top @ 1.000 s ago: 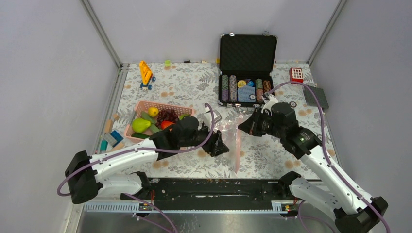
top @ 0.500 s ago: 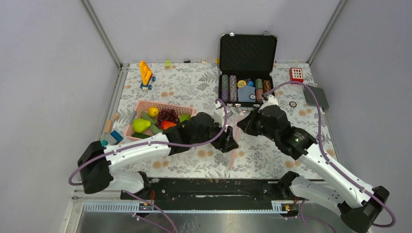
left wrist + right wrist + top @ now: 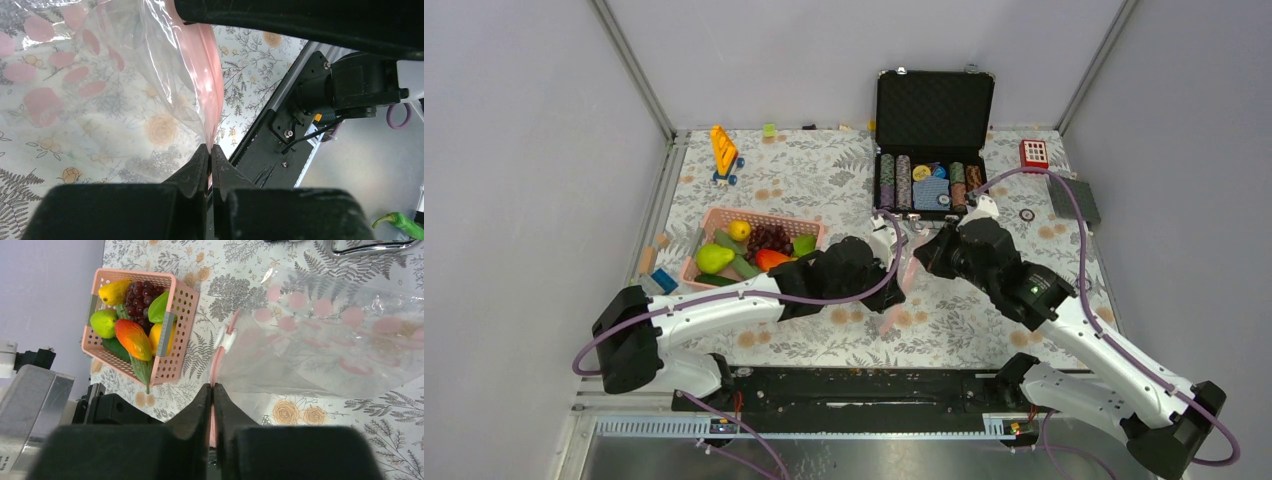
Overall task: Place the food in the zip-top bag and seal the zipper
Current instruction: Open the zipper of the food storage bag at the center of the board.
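The zip-top bag (image 3: 325, 345) is clear with pink dots and hangs bunched between my two grippers, partly off the table. My left gripper (image 3: 210, 148) is shut on the lower end of the pink zipper (image 3: 206, 75). My right gripper (image 3: 212, 386) is shut on the same strip, just below its white slider (image 3: 227, 337). From above, the left gripper (image 3: 896, 290) and the right gripper (image 3: 921, 260) are close together mid-table. The food lies in the pink basket (image 3: 175, 347): a red-orange mango (image 3: 132, 338), dark grapes (image 3: 142, 294), a yellow citrus (image 3: 114, 290) and a green leafy piece (image 3: 159, 307).
An open black case (image 3: 934, 100) with striped chips stands at the back, just behind the grippers. A yellow toy (image 3: 724, 150) is at the back left, a red block (image 3: 1033, 153) and a dark pad (image 3: 1074, 200) at the back right. Small blocks (image 3: 654, 278) lie left of the basket.
My left gripper swung right to the bag's mouth and shut on the pink strip. The bag is still bunched between the grippers. The right arm shifted slightly left.
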### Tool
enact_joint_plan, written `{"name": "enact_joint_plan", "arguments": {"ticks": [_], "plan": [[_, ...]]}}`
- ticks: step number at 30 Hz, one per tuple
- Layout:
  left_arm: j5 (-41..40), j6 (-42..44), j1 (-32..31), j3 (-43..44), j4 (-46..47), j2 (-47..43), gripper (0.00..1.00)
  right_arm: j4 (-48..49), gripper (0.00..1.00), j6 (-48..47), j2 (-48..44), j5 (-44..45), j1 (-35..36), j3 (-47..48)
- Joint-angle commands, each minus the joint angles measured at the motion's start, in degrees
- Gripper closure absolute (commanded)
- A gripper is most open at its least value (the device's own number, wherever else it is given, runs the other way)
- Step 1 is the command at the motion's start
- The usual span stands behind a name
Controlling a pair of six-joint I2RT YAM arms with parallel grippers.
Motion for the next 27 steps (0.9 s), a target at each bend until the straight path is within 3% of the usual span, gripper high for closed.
{"name": "enact_joint_plan", "arguments": {"ticks": [1, 5, 7, 16, 21, 27], "plan": [[-0.8, -0.9, -0.2, 0.6, 2.5, -1.6, 1.0, 2.0, 0.8, -7.8, -2.1, -0.2, 0.5, 1.2], [-2.1, -3.4, -0.2, -0.7, 4.6, -2.9, 1.0, 6.1, 0.17, -13.5, -7.5, -1.3, 0.5, -3.2], [-4.5, -4.2, -0.1, -0.9, 4.0, -4.2, 1.0, 9.6, 0.02, -15.2, -11.6, -2.6, 0.5, -7.5], [-17.8, -10.7, 0.8, -8.3, 4.6, -20.1, 1.0, 25.6, 0.0, -19.2, -23.0, -26.4, 0.5, -23.7], [-20.0, -14.1, 0.9, -14.0, 10.3, -26.5, 1.0, 36.0, 0.0, -15.5, -18.8, -35.3, 0.7, -27.7], [-21.0, -16.8, 0.9, -15.2, 11.0, -27.6, 1.0, 42.2, 0.0, -15.4, -11.0, -36.3, 0.7, -26.6]]}}
